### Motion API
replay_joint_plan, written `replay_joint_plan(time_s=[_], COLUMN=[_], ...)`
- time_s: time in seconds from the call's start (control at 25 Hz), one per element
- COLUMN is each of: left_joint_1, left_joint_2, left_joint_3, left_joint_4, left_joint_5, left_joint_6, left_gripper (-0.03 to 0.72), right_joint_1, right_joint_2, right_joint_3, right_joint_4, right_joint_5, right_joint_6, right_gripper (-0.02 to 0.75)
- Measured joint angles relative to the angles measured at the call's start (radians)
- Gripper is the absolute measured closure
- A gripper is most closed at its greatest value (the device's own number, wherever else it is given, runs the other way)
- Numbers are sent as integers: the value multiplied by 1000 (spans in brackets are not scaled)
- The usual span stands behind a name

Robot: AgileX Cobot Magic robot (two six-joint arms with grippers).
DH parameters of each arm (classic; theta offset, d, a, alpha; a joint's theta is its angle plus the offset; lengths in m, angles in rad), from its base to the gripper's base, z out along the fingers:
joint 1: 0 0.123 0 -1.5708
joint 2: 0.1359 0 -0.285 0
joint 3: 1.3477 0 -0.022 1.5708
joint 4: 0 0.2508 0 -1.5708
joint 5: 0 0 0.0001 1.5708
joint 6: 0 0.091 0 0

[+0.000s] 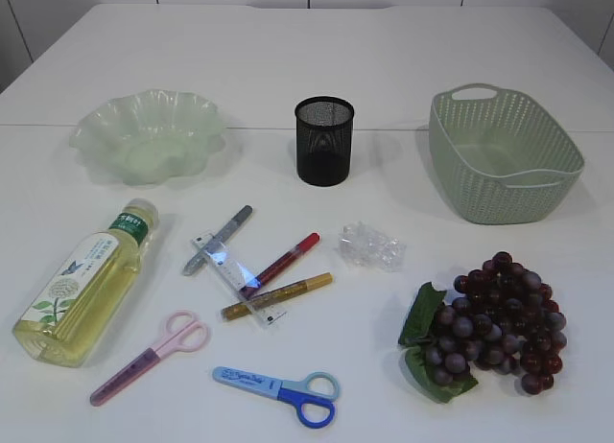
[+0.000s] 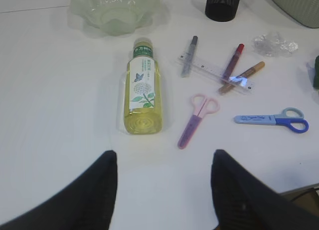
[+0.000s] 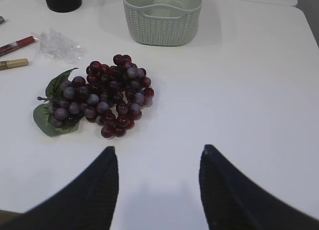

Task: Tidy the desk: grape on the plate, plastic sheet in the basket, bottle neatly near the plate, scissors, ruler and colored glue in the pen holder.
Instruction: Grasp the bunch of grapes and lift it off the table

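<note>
A bunch of dark grapes (image 1: 501,320) (image 3: 107,93) lies at the right front. A pale green wavy plate (image 1: 149,136) (image 2: 115,10) stands back left. A yellow bottle (image 1: 86,282) (image 2: 142,93) lies on its side. A crumpled plastic sheet (image 1: 369,245) (image 3: 59,44) lies mid-table. Pink scissors (image 1: 151,357) (image 2: 197,119), blue scissors (image 1: 283,384) (image 2: 271,120), a clear ruler (image 1: 235,275) (image 2: 217,74) and three glue pens (image 1: 278,266) lie in front of the black mesh pen holder (image 1: 324,141). My left gripper (image 2: 163,158) and right gripper (image 3: 157,153) are open and empty, out of the exterior view.
A pale green woven basket (image 1: 501,155) (image 3: 162,13) stands at the back right. The table's rear edge runs behind the plate and basket.
</note>
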Motion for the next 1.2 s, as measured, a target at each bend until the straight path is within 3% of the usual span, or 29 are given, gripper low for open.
replay_joint_plan(time_s=[1.2], left_joint_1=[0], left_joint_2=[0], left_joint_3=[0], left_joint_4=[0], left_joint_5=[0], left_joint_6=[0], left_gripper=[253], right_joint_1=[0], right_joint_2=[0], right_joint_3=[0], right_joint_4=[0], right_joint_5=[0], right_joint_6=[0], right_gripper=[319])
